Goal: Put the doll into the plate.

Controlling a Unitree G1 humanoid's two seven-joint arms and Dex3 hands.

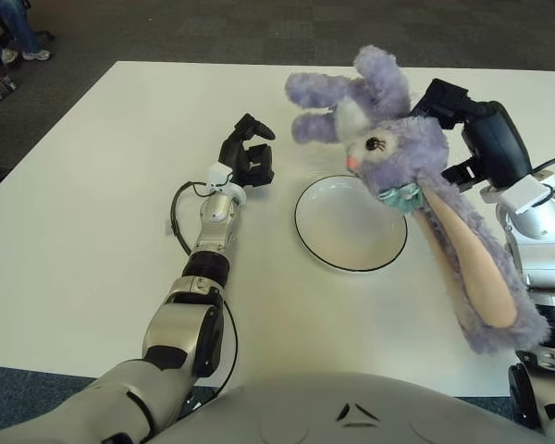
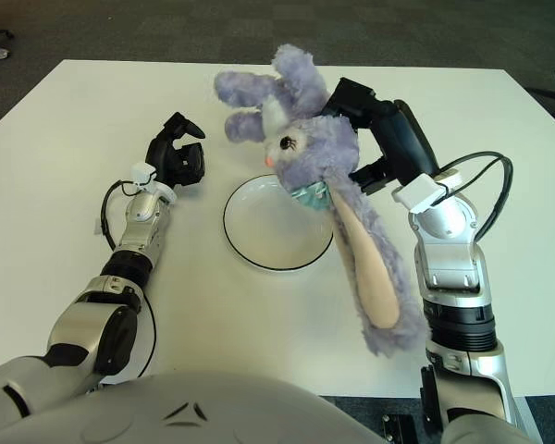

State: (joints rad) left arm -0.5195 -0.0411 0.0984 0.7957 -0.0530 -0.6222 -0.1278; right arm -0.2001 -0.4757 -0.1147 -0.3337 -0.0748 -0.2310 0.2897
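Observation:
A purple plush rabbit doll [image 1: 398, 153] with long pink-lined ears hangs in the air, held by my right hand [image 1: 462, 125], whose fingers are shut on its back. Its head is over the right rim of the white plate [image 1: 350, 223], and one long ear [image 1: 472, 268] dangles down to the right of the plate. The plate is round, black-edged and holds nothing. My left hand [image 1: 250, 157] shows to the left of the plate, its fingers curled with nothing in them.
The white table [image 1: 92, 203] spreads wide to the left and in front of the plate. Dark carpet surrounds it. A person's legs and shoes [image 1: 14, 32] show at the far left corner.

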